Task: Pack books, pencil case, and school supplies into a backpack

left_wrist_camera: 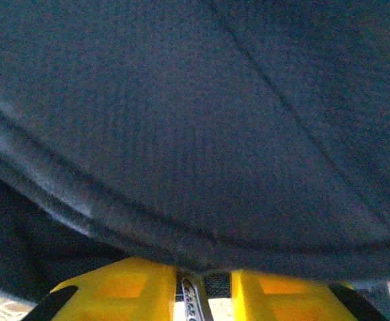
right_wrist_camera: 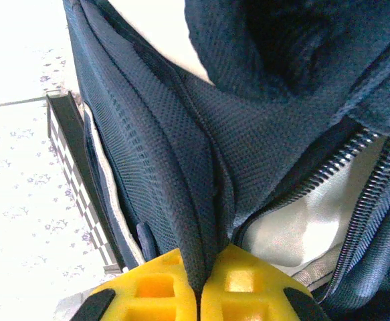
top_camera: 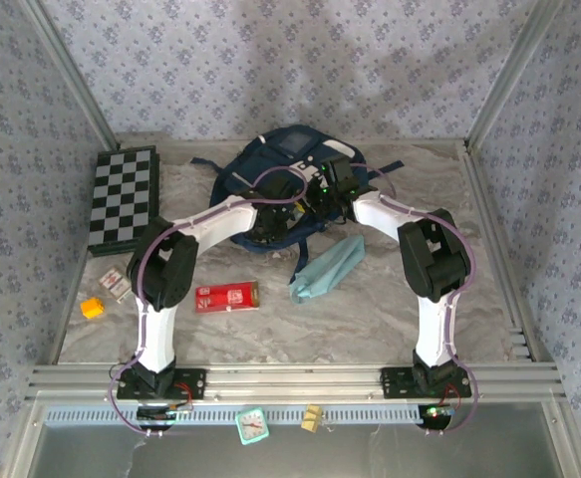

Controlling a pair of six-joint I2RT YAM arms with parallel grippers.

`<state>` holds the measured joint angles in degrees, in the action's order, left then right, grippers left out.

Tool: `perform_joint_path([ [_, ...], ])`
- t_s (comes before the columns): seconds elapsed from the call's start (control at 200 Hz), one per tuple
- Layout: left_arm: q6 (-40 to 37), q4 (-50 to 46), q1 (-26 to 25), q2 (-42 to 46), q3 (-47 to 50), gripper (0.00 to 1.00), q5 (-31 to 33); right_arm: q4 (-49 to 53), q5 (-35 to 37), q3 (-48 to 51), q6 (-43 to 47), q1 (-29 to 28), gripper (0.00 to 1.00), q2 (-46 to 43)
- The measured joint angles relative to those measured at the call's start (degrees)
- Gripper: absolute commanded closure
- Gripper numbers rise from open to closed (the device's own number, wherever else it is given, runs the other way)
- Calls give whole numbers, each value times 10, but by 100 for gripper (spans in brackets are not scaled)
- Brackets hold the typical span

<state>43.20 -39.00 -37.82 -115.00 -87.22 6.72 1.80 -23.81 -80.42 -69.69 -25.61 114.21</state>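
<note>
The backpack (top_camera: 253, 162) lies at the far middle of the tabletop (top_camera: 370, 324); its limp mesh will likely sag and fold, so the firmer seam beside the zip looks the best hold, and the right end effector (right_wrist_camera: 200, 269) is pinched tight on a fold there. The left end effector (left_wrist_camera: 203, 273) has its jaws nearly together under the bag's rim, though whether they grip I cannot tell. The white print on the red box (top_camera: 227, 296) is too small to read.

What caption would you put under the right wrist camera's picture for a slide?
Right hand pinches a fold of the navy backpack beside its open zipper, pale lining showing.
</note>
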Motion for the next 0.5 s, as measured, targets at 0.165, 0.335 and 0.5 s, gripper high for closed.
perform_joint_path([
  [0.165,2,-1,3,-3,-2,94,-2,-2,0,0,0,0,100,0],
  [0.335,-5,6,11,28,24,100,-2,-4,-10,0,0,4,100,-1],
  [0.5,-21,29,35,91,80,100,-5,-4,-31,0,0,16,100,-6],
])
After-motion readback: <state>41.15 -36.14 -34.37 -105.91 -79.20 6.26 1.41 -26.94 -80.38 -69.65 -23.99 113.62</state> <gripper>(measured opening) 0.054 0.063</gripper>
